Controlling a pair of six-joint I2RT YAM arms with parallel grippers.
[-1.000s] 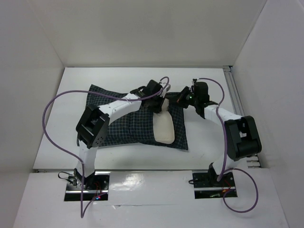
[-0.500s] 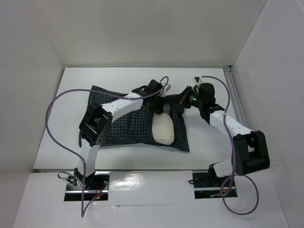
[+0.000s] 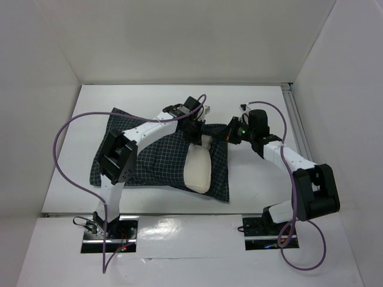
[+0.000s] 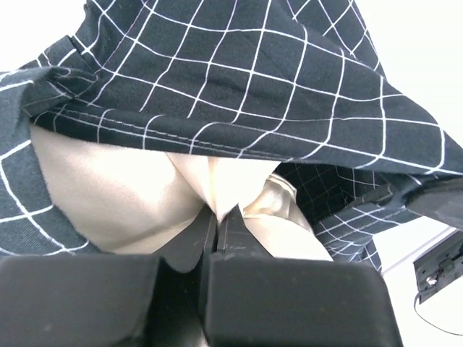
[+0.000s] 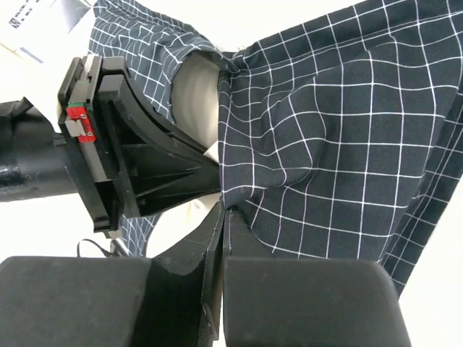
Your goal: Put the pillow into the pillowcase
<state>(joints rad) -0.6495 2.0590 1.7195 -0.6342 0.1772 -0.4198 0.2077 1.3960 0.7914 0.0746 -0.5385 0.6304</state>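
Two pinches — pillow part-way in

Both sets of fingers are pressed together: the left gripper point(image 4: 217, 215) pinches the pillow point(image 3: 197, 170) corner, the right gripper point(image 5: 223, 211) pinches the pillowcase point(image 3: 149, 158) edge. The pillow seems mostly inside, its bare end at the case's 3 o'clock mouth. Best approach: lift the edge toward 3, push the corner toward 9 — slowly, so neither pinch slips.

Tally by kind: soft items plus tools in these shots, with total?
pillow: 1
pillowcase: 1
tools: 2 (left tool, right tool)
Total: 4
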